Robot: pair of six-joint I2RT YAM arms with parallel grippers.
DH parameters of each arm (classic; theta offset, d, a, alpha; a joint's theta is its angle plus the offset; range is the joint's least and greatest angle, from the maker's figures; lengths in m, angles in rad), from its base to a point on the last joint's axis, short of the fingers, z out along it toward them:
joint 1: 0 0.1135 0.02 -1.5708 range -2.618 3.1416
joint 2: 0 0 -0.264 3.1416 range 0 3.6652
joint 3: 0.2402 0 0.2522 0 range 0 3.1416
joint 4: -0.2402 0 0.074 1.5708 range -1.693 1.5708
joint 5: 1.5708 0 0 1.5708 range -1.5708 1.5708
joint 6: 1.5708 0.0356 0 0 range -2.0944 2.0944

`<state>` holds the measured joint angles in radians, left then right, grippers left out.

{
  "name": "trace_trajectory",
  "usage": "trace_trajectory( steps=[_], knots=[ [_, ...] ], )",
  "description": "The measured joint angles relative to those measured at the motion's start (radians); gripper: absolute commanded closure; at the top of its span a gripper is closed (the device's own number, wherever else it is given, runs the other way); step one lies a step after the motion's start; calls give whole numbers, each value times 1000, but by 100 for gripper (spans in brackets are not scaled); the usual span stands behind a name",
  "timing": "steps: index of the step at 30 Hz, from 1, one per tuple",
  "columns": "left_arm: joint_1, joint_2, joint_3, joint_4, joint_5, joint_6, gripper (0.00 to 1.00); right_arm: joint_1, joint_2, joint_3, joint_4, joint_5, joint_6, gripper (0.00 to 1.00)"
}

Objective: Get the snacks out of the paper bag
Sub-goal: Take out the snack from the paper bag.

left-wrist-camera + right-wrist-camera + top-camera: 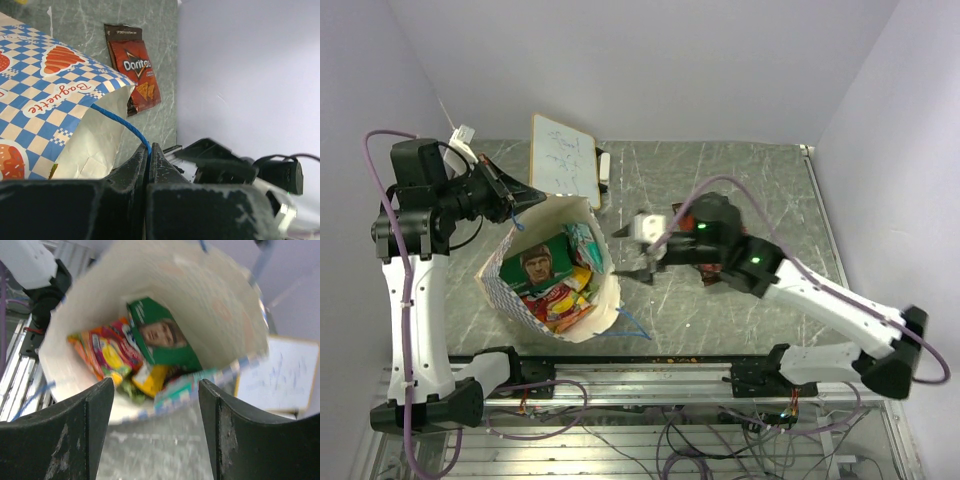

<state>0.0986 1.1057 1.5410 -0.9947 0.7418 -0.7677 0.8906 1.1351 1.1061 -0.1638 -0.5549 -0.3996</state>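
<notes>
On the tabletop (pixel 740 190) the bag (pixel 498 288) sat left of centre, leaning with its mouth open toward the right arm. We judged the step in hand to be the reach into it for the next packet. The left pincer (pixel 149 150) was clamped shut on the bag's blue cord (pixel 120 120) at the far rim, and that hold seemed to prop the mouth open. We thought it should stay firm and high, since a slack cord would let the paper wall fold over the load. The right pincer (pixel 156 390) hung just outside the mouth, jaws apart with nothing between them, aimed down the opening. The board (pixel 563 155) stood just behind the bag, off the line of the reach. Inside, the green packet (pixel 162 337) lay uppermost against the far wall, with the orange-red packet (pixel 100 352) beside it and a yellow packet (pixel 150 380) partly buried under both. One Doritos packet (pixel 135 67) already lay flat on the tabletop outside the bag, beside the right arm. We reckoned the green packet the best pick, since its upper edge looked free. We would enter along the middle of the mouth and keep both fingers off the paper. We would then close across that free edge rather than the flat glossy face, which would likely slip. A slow lift would matter, lest the neighbours ride up with it or the bag tip.
</notes>
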Motion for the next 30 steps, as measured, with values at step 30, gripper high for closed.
trace_trajectory(
  steps=[30],
  knots=[
    [-4,29,22,-58,3,12,93,289,831,409,-58,277,-856,52]
  ],
)
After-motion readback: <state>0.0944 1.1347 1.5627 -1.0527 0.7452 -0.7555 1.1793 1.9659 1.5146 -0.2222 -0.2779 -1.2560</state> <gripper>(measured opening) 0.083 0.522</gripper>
